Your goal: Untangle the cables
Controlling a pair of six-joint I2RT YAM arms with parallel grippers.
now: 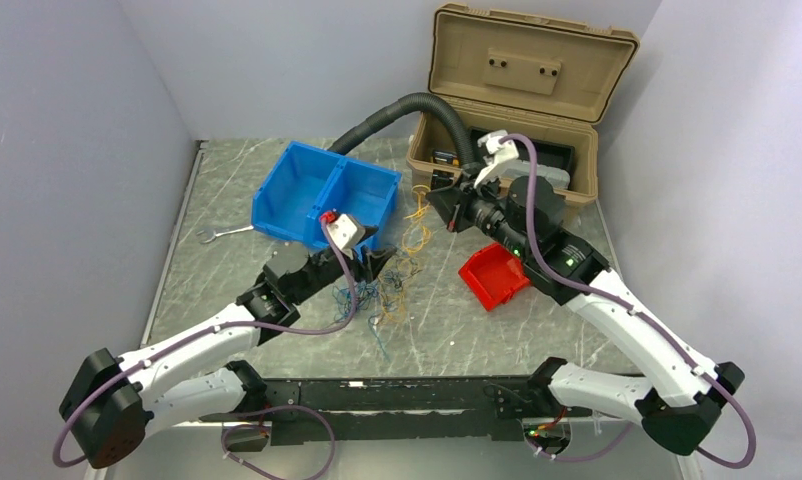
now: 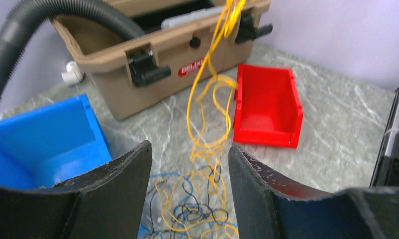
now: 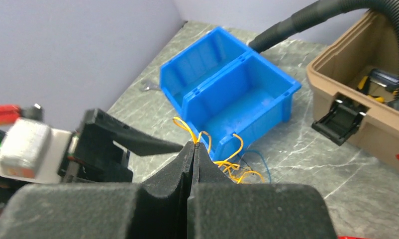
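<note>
A tangle of thin cables (image 1: 382,298), yellow, blue and black, lies on the grey table in front of the blue bin. My left gripper (image 1: 377,262) hovers open well above it. In the left wrist view the tangle (image 2: 200,201) shows between the spread fingers (image 2: 133,189), and nothing is gripped. My right gripper (image 1: 434,194) is raised near the toolbox, shut on yellow cable strands (image 1: 415,228) that hang down to the pile. In the right wrist view the yellow loops (image 3: 227,162) come out at the pinched tips of the right gripper (image 3: 195,144).
A blue two-compartment bin (image 1: 322,190) stands at the back left, with a wrench (image 1: 222,233) beside it. A small red bin (image 1: 494,275) sits right of the pile. The open tan toolbox (image 1: 522,95) is at the back right, and a black corrugated hose (image 1: 397,110) runs into it.
</note>
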